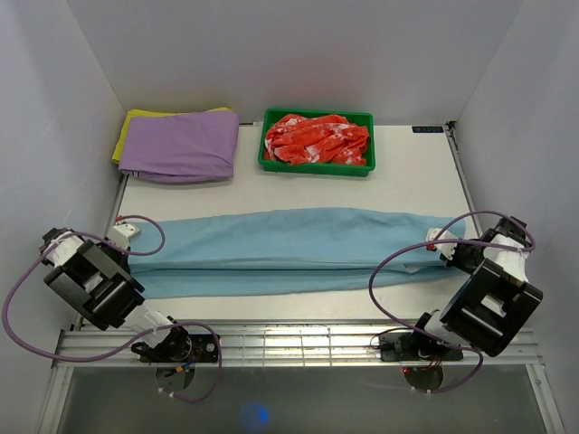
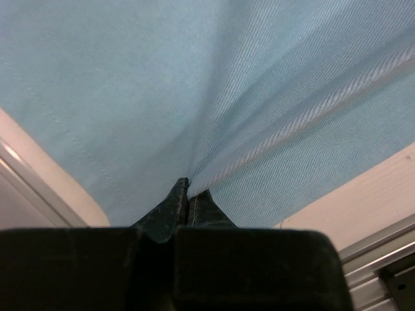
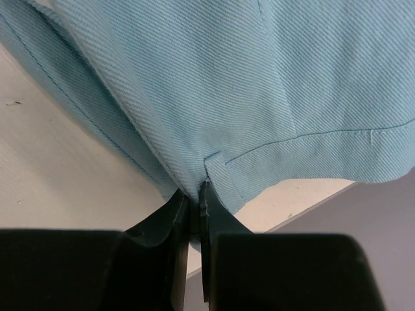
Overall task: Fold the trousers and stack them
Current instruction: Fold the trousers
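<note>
The light sky-blue trousers [image 1: 280,249] lie stretched across the table from left to right, folded lengthwise. My left gripper [image 1: 127,237] is at their left end, shut on the cloth; the left wrist view shows the trousers [image 2: 194,84] pinched between the closed fingers [image 2: 170,208]. My right gripper [image 1: 443,242] is at their right end, shut on the cloth; the right wrist view shows the hem of the trousers [image 3: 246,91] pinched between the closed fingers [image 3: 170,214], lifted slightly off the table.
A purple folded garment [image 1: 181,145] on a yellow cloth sits at the back left. A green tray [image 1: 317,166] holding a red-and-white patterned cloth [image 1: 317,138] stands at the back middle. The table's right edge [image 1: 463,181] is close to my right gripper.
</note>
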### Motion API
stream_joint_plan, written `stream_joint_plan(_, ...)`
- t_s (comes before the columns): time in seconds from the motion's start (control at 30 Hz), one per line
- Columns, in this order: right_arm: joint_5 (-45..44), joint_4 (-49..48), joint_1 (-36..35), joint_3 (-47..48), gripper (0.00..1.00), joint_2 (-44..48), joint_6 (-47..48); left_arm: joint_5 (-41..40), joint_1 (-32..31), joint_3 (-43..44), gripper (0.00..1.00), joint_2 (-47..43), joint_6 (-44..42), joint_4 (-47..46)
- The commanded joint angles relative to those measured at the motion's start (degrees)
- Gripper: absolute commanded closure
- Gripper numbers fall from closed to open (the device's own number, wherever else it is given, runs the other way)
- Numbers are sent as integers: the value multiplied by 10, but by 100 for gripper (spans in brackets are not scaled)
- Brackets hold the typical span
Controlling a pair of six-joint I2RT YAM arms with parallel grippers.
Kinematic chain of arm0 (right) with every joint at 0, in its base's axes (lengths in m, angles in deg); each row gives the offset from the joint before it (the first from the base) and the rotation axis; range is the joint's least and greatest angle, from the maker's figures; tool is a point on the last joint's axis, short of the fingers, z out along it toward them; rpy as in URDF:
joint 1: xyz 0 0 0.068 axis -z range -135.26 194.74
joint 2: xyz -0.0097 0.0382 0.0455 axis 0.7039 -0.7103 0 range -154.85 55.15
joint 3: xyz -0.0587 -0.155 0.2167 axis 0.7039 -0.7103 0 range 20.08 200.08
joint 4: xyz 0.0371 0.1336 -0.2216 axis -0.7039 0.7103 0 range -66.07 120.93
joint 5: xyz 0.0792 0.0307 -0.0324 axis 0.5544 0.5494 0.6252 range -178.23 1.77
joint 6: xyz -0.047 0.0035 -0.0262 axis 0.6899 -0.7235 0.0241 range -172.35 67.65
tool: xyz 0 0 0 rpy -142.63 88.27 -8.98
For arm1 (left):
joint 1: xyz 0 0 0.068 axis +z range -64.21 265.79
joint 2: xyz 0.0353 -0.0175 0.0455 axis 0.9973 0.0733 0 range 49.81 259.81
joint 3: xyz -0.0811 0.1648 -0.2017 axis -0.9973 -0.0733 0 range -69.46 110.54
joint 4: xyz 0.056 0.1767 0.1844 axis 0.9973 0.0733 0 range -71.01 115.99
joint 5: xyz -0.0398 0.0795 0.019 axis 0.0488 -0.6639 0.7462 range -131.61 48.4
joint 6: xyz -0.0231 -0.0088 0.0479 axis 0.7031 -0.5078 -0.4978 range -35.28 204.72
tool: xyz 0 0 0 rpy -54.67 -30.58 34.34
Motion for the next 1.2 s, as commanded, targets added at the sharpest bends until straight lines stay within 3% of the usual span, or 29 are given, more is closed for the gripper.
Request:
stream_joint_plan(0.0,-47,-49,11,40,92,10,5,-3,20,74,100,-38,-34,13)
stream_joint_plan(0.17,-38,-55,10,11,92,29,13,-27,27,2,100,-111,-108,31)
stream_joint_plan(0.33,-48,-75,9,-17,92,37,20,-70,26,-97,100,-120,-123,-23)
stream_joint_plan(0.43,-53,-75,10,-8,91,34,14,-93,33,-109,77,-103,-134,-26)
stream_joint_plan(0.47,-57,-74,11,3,90,28,10,-86,40,-102,63,-99,-136,-18)
stream_joint_plan(0.5,-59,-71,10,9,87,26,6,-78,44,-91,58,-95,-140,-5)
stream_joint_plan(0.57,-59,-64,12,33,74,17,-4,-59,57,-45,50,-89,-159,56)
stream_joint_plan(0.6,-58,-53,12,42,55,14,-7,-39,60,-29,48,-88,-164,99)
stream_joint_plan(0.67,-52,-33,14,61,34,7,-12,-24,69,13,44,-90,-185,142)
stream_joint_plan(0.7,-50,-22,14,83,15,6,-14,-12,72,26,38,-93,-193,184)
stream_joint_plan(0.73,-47,5,15,94,10,5,-15,-8,75,38,32,-94,-200,207)
stream_joint_plan(0.83,-26,76,15,145,7,0,-21,12,81,74,28,-105,-215,273)
stream_joint_plan(0.97,19,143,8,190,9,-3,-37,51,80,79,28,-106,-185,273)
stream_joint_plan(1.17,-16,94,-75,146,26,-12,-181,66,38,39,36,-67,8,145)
